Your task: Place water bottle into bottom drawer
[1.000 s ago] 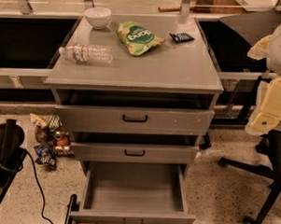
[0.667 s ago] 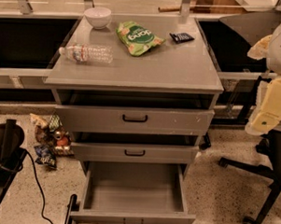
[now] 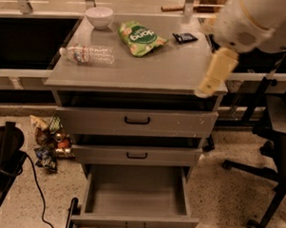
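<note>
Plastic water bottle (image 3: pixel 87 54), crinkled, on cabinet top (image 3: pixel 149 71) | boxy bottom drawer (image 3: pixel 135 197) open | hand (image 3: pixel 207 87) right, grip unclear

Your tool (image 3: pixel 215 75), smooth cream plastic below the glossy white shell of the arm (image 3: pixel 251 21), hangs at the front right corner of the matt grey metal counter (image 3: pixel 149 71). On the counter you see the water bottle (image 3: pixel 87 54), clear crinkled plastic catching the light, a shiny green snack bag (image 3: pixel 138 37) and a smooth white bowl (image 3: pixel 99 16). The bottom drawer (image 3: pixel 137 194) shows the same dull grey metal. The floor (image 3: pixel 224 205) is speckled and faintly polished.
</note>
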Robot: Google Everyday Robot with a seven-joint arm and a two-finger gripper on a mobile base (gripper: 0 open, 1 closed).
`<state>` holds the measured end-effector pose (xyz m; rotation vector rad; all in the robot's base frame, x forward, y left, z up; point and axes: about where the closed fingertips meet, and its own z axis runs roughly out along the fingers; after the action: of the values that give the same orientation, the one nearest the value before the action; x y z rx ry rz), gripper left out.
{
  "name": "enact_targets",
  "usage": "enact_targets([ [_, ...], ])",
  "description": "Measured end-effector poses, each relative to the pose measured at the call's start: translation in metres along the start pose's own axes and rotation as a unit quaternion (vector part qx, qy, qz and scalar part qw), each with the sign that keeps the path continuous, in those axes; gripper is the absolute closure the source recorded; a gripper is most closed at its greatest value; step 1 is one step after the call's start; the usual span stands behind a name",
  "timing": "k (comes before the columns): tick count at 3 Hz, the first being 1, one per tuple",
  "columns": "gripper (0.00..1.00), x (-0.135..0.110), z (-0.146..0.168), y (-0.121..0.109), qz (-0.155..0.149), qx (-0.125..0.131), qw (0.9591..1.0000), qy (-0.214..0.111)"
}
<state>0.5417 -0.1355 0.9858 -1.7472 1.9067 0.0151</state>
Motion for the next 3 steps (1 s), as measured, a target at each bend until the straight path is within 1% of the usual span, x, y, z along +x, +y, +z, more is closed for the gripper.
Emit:
enact_targets([
  [1, 0.0, -0.048, 0.04, -0.044, 0.008, 0.004, 0.9957, -0.093],
  [2, 0.0, -0.048, 0.04, -0.044, 0.008, 0.004, 0.9956, -0.093],
  [3, 0.0, -0.046, 0.05, -0.055, 0.019, 0.024, 0.994, -0.105],
])
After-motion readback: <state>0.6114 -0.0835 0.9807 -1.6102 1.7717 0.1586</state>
